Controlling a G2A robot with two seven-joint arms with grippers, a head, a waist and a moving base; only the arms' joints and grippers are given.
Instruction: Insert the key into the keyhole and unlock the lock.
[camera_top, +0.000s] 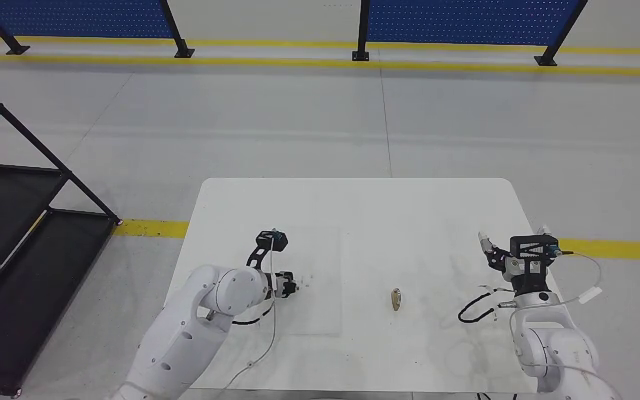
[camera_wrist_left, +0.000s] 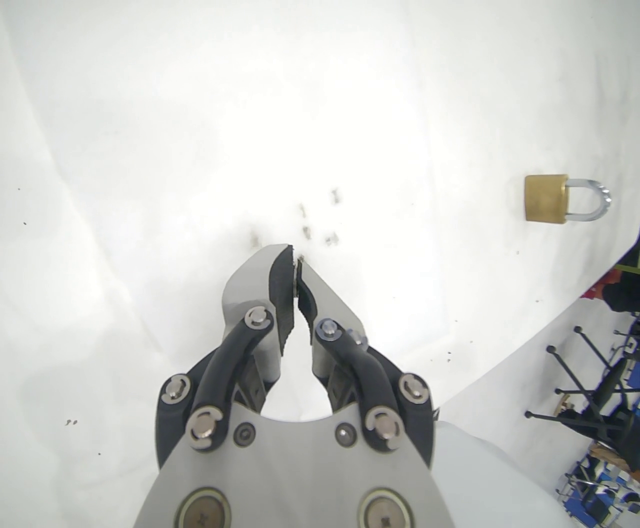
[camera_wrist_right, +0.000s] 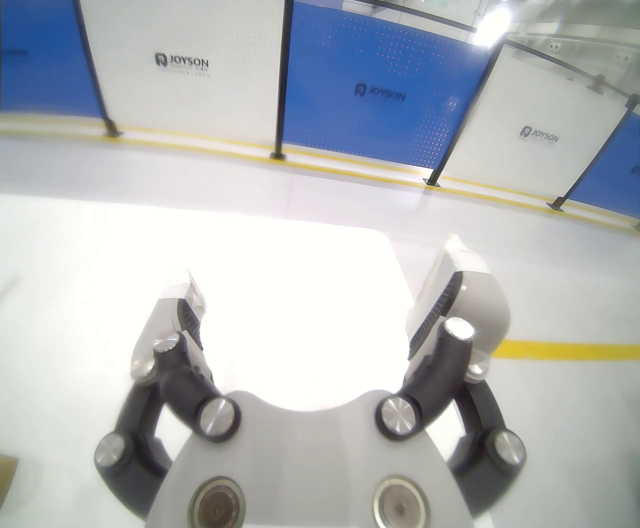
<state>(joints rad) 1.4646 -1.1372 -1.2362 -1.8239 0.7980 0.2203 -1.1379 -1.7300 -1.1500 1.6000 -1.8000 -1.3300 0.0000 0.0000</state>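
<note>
Factory floor: blue barriers (camera_top: 80, 18), yellow lines (camera_top: 300, 65).

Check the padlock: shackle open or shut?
Shut, as far as shows: in the left wrist view both legs of the shackle meet the brass body of the padlock, which lies flat on the table.

Table (camera_top: 400, 215): plain white, scattered dark specks
Padlock (camera_wrist_left: 546, 205): brass-gold body, bright silver shackle
Left gripper (camera_wrist_left: 296, 256): silver-grey fingers (camera_wrist_left: 245, 280), black ribbed pads (camera_wrist_left: 281, 295)
Right gripper (camera_wrist_right: 325, 270): pale grey fingers (camera_wrist_right: 480, 300), black ribbed pads (camera_wrist_right: 435, 310)
Floor (camera_top: 300, 120): light grey, yellow stripes (camera_top: 150, 228) at the table's 9, 3 and 12 o'clock
Barrier panels (camera_wrist_right: 380, 100): blue with fine dot pattern, alternating with white; black posts (camera_wrist_right: 282, 75)
</note>
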